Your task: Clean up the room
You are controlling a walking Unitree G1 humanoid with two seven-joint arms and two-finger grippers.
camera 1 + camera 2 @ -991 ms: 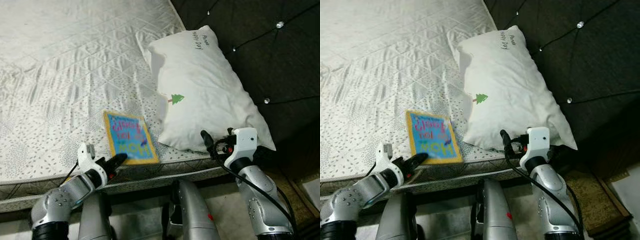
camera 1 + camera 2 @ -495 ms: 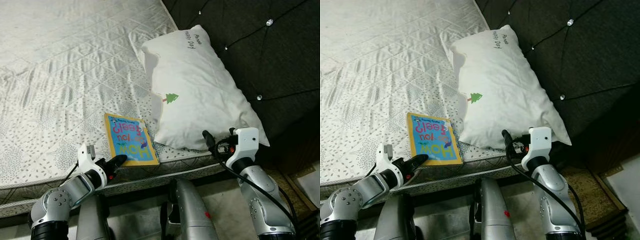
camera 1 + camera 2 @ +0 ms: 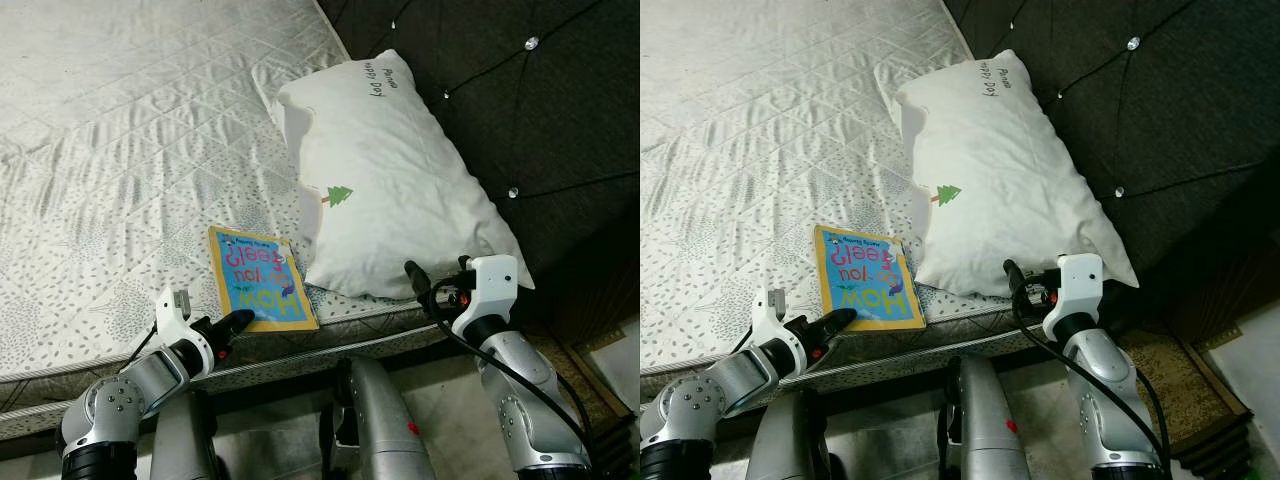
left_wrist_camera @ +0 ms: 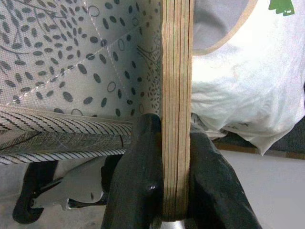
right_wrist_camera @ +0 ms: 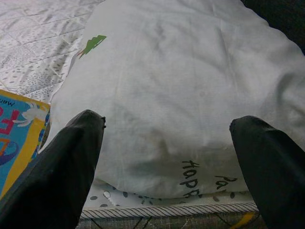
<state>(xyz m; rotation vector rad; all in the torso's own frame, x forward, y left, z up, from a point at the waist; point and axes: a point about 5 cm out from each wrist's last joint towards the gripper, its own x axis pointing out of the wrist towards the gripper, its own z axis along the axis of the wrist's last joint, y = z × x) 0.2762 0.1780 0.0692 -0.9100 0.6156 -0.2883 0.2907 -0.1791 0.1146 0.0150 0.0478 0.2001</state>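
Black fingers of the left end effector (image 4: pixel 174 191) were clamped on the near edge of a thick blue-and-yellow cardboard picture book (image 3: pixel 260 276), which was held up at a tilt over the edge of the white quilted mattress (image 3: pixel 120 150), just beside a white pillow with a small green tree print (image 3: pixel 395 180). The right end effector (image 5: pixel 167 157) hovered with its fingers wide apart, facing the pillow's near end without touching it.
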